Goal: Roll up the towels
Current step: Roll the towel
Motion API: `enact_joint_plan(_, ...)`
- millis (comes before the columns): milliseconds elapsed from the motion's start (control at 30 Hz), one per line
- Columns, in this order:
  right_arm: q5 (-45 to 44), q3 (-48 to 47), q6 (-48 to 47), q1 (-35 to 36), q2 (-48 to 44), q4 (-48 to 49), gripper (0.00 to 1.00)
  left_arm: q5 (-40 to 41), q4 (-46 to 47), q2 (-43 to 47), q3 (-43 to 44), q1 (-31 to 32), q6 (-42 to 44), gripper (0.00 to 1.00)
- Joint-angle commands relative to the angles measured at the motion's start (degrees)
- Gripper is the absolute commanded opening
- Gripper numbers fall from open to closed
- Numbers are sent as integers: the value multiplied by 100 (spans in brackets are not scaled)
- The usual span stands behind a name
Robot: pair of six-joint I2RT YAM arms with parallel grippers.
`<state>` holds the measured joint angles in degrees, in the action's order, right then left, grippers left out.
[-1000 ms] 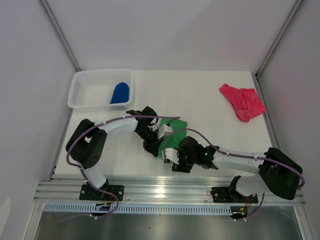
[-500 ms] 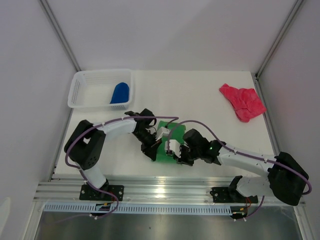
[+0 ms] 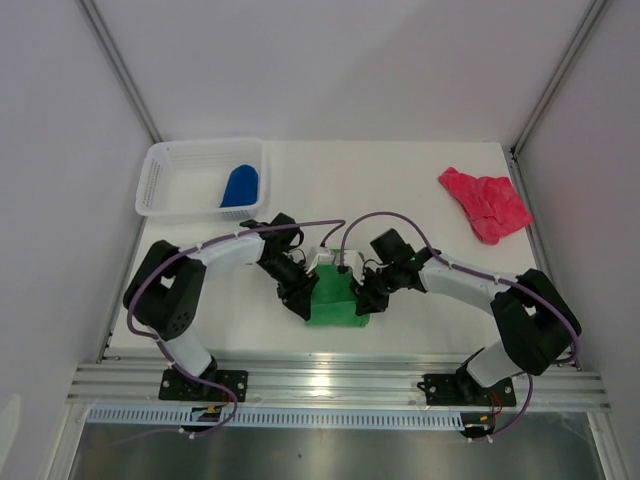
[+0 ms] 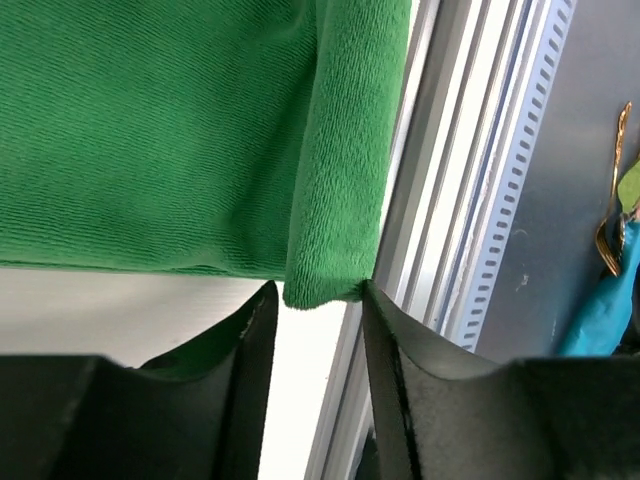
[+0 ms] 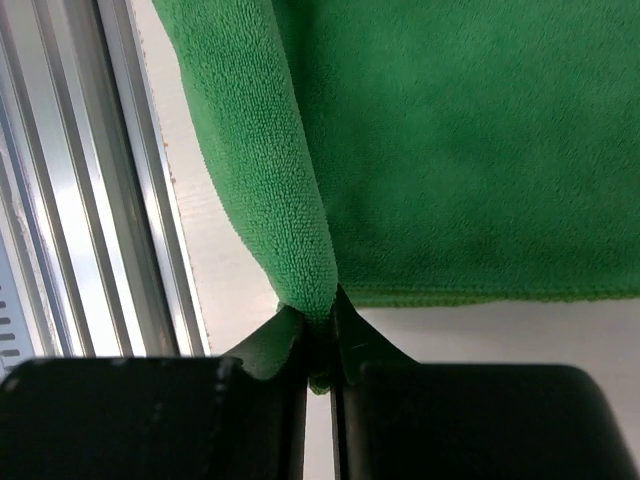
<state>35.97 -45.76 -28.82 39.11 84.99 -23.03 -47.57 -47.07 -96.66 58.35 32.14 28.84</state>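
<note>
A bright green towel (image 3: 335,300) lies folded near the table's front edge, between both grippers. My right gripper (image 3: 363,299) is at its right side, shut on the thick folded edge (image 5: 300,200), which runs into the jaws in the right wrist view (image 5: 320,325). My left gripper (image 3: 307,297) is at the towel's left side. In the left wrist view (image 4: 318,305) its jaws stand apart, with the end of the folded edge (image 4: 335,200) just at the fingertips, unpinched. A pink-red towel (image 3: 485,203) lies crumpled at the far right. A royal blue towel (image 3: 240,185) sits in the basket.
A white mesh basket (image 3: 160,165) stands at the far left of the table. The metal rail (image 3: 340,375) runs along the front edge, close to the green towel. White walls enclose the table on three sides.
My right gripper shut on the green towel's folded edge. My left gripper opened. The green towel shifted slightly nearer the front.
</note>
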Motion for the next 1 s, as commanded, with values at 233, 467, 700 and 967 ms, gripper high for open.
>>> enact_joint_plan(233,605,-610,-326,-404,466,-167,17,-156,778,-107,291,-50,-414,52)
enact_joint_plan(467,465,-751,-344,-404,668,-211,30,-51,1068,-292,326,-138,-993,10)
enact_joint_plan(700,-483,-742,-54,-475,116,-263,39,714,998,-388,335,-357,-1091,1)
enact_joint_plan(967,-1355,-532,516,-598,-1098,-89,46,837,928,-713,449,-375,-1276,1)
